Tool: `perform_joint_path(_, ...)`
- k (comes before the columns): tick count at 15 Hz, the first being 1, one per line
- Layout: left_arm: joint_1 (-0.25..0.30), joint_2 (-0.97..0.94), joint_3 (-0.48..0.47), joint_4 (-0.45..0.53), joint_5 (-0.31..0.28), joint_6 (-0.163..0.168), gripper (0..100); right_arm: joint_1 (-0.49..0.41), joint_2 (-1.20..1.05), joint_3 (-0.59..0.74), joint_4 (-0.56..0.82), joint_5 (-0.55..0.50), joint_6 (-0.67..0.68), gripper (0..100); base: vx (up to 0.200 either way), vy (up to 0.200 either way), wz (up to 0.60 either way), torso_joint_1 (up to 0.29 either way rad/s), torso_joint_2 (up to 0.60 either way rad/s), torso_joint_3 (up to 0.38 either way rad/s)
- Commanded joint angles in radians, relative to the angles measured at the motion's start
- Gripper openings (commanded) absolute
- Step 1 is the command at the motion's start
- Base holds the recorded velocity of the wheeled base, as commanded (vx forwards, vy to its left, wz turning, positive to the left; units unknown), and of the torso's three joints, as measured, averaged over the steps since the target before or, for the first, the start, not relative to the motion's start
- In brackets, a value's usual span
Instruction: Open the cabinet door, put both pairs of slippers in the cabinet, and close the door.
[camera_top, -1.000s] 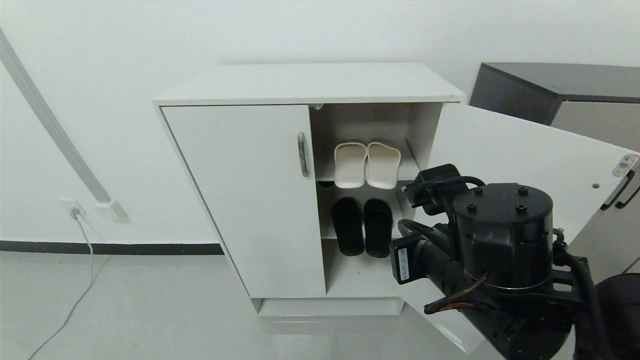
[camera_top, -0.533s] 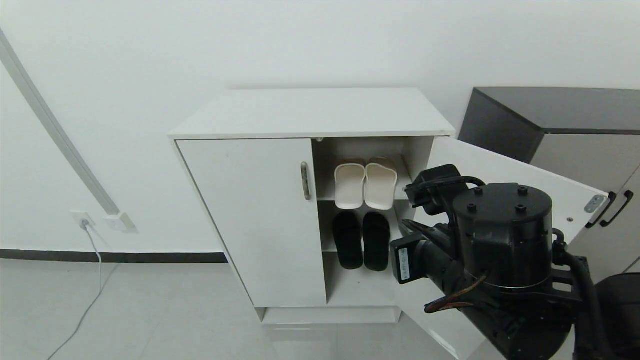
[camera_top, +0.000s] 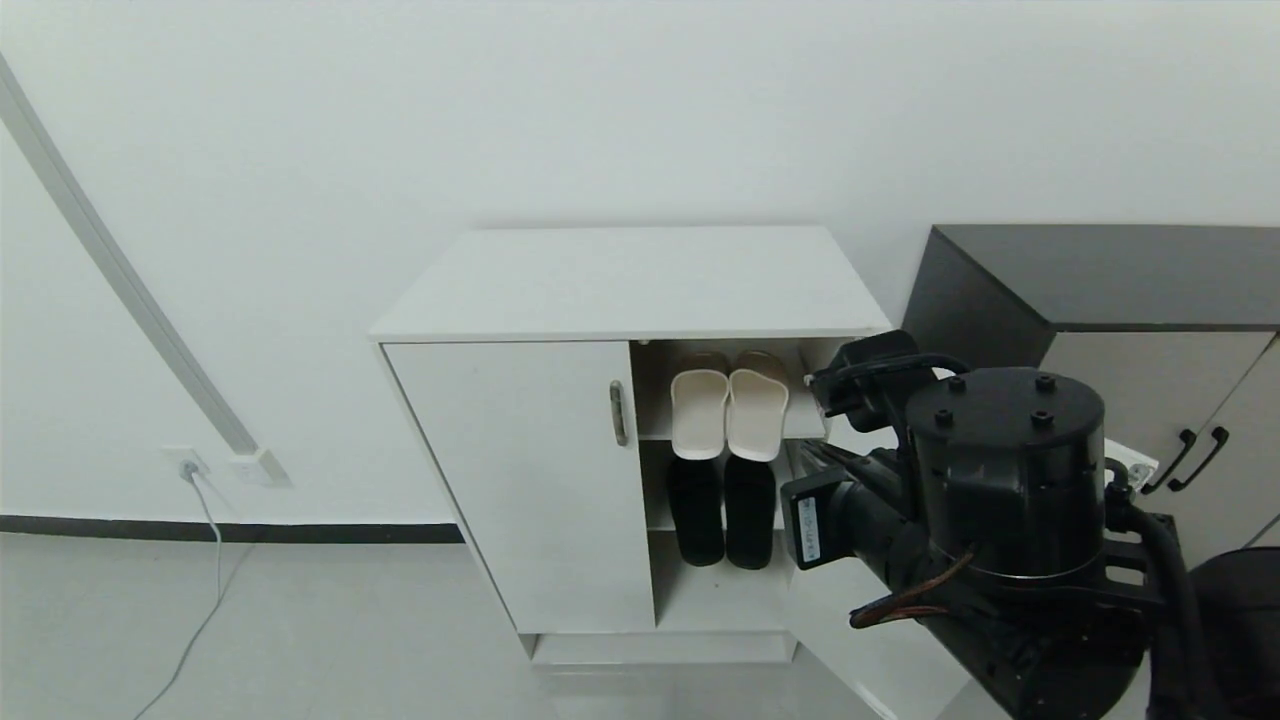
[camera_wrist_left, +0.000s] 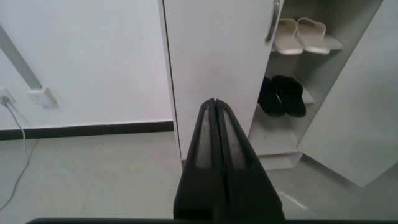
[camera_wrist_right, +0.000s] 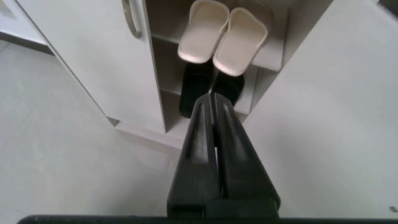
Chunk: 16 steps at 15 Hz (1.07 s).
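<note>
The white cabinet (camera_top: 620, 285) stands against the wall with its left door (camera_top: 520, 480) closed and its right door (camera_wrist_left: 360, 93) swung open. A cream pair of slippers (camera_top: 725, 412) lies on the upper shelf, heels outward. A black pair (camera_top: 722, 510) rests on the shelf below. My right gripper (camera_wrist_right: 212, 98) is shut and empty, held in front of the open compartment, short of the slippers (camera_wrist_right: 224, 31). My left gripper (camera_wrist_left: 214, 102) is shut on nothing, out in front of the closed door (camera_wrist_left: 217, 56) and above the floor.
A dark-topped cabinet (camera_top: 1100, 270) with black handles (camera_top: 1190, 458) stands right beside the open door. A wall socket and cable (camera_top: 195, 480) sit at the left. A metal handle (camera_top: 617, 413) is on the closed door. Grey floor (camera_top: 300, 630) lies open at the front left.
The whole head view has shifted: the cabinet now sits lower and smaller, so the camera has risen. Slippers and doors keep their places; my right arm holds its spot in the picture.
</note>
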Motion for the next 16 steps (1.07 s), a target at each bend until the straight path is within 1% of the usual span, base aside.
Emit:
perform_joint_path(1, 0.000, 0.001, 0.000, 0.000, 0.000, 0.000, 0, 0.001, -0.001, 0.001, 0.000, 0.000, 0.000, 0, 0.000, 0.000, 0.00, 0.227, -0.54, -0.315)
perform_joint_path(8, 0.000, 0.001, 0.000, 0.000, 0.000, 0.000, 0, 0.001, -0.001, 0.009, -0.004, 0.000, -0.005, 0, 0.000, 0.000, 0.00, 0.237, -0.55, -0.311)
perform_joint_path(14, 0.000, 0.001, 0.000, 0.000, 0.000, 0.000, 0, 0.001, -0.001, 0.010, -0.004, 0.000, -0.005, 0, 0.000, 0.000, 0.00, 0.017, -0.03, -0.022)
perform_joint_path(16, 0.000, 0.001, 0.000, 0.000, 0.000, 0.000, 0, 0.001, -0.001, 0.013, -0.004, 0.002, -0.005, 0, 0.000, 0.000, -0.60, 0.002, 0.00, 0.005)
